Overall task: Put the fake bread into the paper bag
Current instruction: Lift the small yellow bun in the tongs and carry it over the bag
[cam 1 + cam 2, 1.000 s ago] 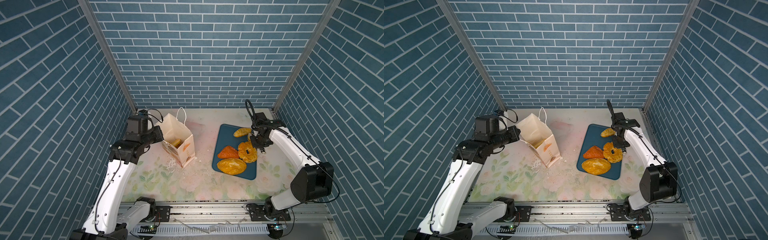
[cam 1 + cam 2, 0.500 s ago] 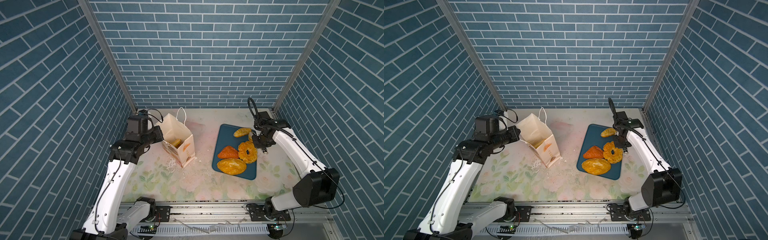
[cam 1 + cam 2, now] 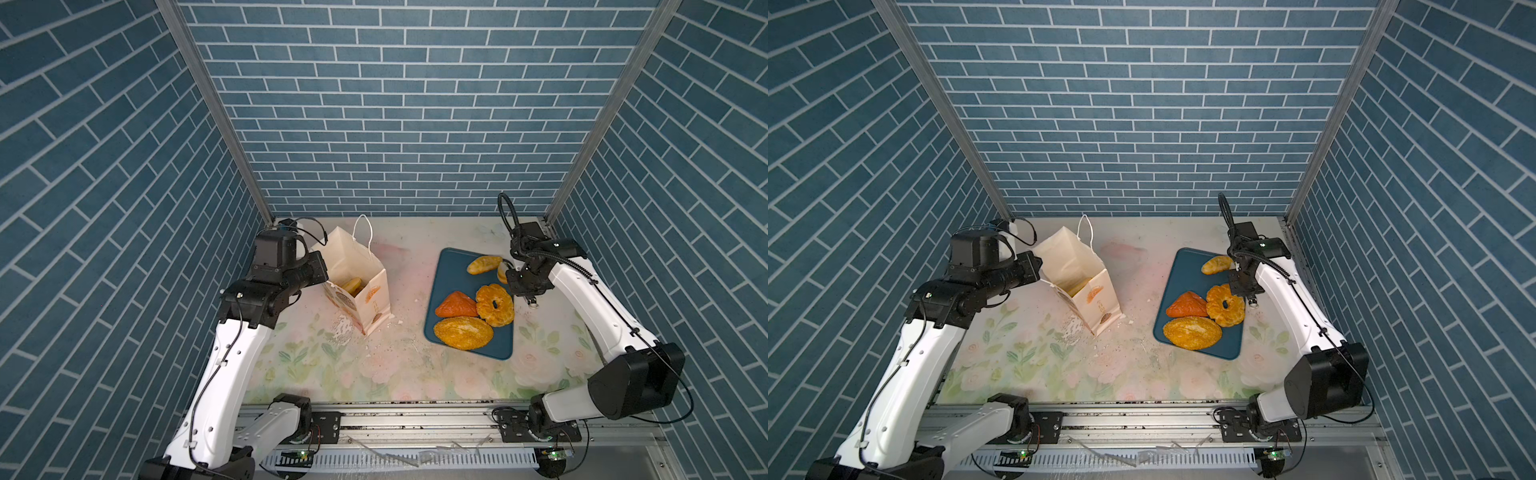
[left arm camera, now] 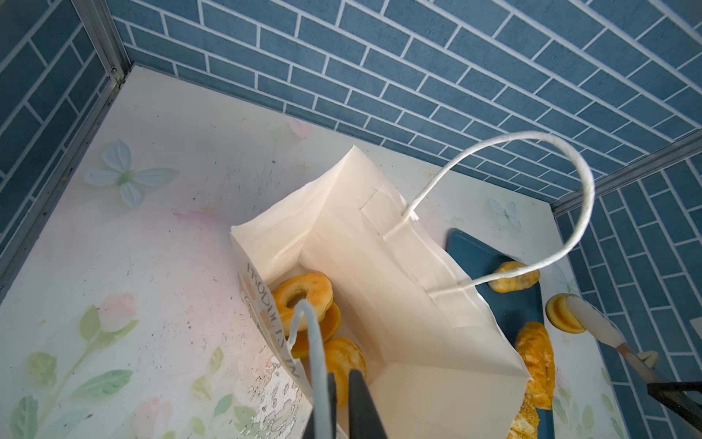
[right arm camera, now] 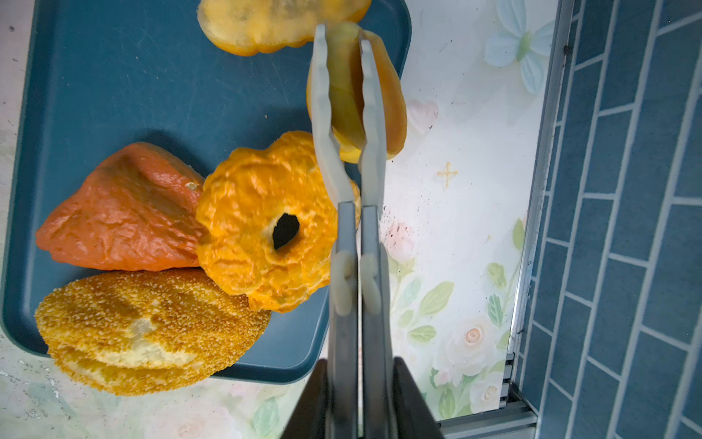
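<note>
Bread bun (image 5: 391, 102) is kept pinched in right jaws at the tray (image 5: 114, 83) edge, barely moved; bag (image 4: 380, 273) stays clamped in left jaws; carrying remains.

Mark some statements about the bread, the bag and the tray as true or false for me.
1. The paper bag stands on its base, mouth open. True.
2. The seeded oval loaf is in the bag. False: it lies on the dark blue tray.
3. The right gripper has its jaws shut on a small bun. True.
4. The orange ring pastry on the tray lies apart from the reddish triangle. False: they touch.
5. A second ring pastry lies inside the bag. True.
</note>
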You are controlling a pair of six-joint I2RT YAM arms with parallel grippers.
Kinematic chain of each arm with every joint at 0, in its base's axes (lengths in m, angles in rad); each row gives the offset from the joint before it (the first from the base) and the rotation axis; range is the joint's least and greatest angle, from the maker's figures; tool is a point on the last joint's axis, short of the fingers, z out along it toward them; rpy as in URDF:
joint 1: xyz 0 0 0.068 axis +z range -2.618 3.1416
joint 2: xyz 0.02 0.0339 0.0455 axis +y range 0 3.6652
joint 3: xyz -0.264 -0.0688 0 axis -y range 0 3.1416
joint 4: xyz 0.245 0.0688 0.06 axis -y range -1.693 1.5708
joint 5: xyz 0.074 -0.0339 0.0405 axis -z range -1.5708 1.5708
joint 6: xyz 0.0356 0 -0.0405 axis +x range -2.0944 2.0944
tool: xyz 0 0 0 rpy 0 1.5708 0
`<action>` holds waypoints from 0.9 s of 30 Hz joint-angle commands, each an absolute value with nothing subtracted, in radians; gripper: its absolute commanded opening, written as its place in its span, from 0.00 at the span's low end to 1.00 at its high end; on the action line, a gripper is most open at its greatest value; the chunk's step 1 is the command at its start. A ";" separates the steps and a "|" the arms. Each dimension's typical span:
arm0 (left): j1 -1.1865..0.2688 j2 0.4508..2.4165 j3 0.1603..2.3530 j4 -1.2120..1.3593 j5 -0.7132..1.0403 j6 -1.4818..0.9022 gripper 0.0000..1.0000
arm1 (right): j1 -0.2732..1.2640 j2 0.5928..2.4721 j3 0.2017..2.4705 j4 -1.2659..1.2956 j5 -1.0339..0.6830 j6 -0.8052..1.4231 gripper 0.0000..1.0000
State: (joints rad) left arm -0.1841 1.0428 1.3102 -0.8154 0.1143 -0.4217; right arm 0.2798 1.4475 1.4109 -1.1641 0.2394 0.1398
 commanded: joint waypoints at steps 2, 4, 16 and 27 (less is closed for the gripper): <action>-0.192 1.031 1.301 -0.804 0.117 -0.417 0.11 | 0.285 1.424 1.453 -1.128 0.251 0.114 0.03; -0.192 1.032 1.301 -0.804 0.116 -0.417 0.11 | 0.287 1.424 1.458 -1.121 0.254 0.111 0.03; -0.192 1.040 1.305 -0.798 0.115 -0.417 0.12 | 0.327 1.396 1.514 -1.139 0.247 0.095 0.03; -0.192 1.050 1.304 -0.799 0.118 -0.419 0.11 | 0.356 1.371 1.555 -1.158 0.202 0.095 0.03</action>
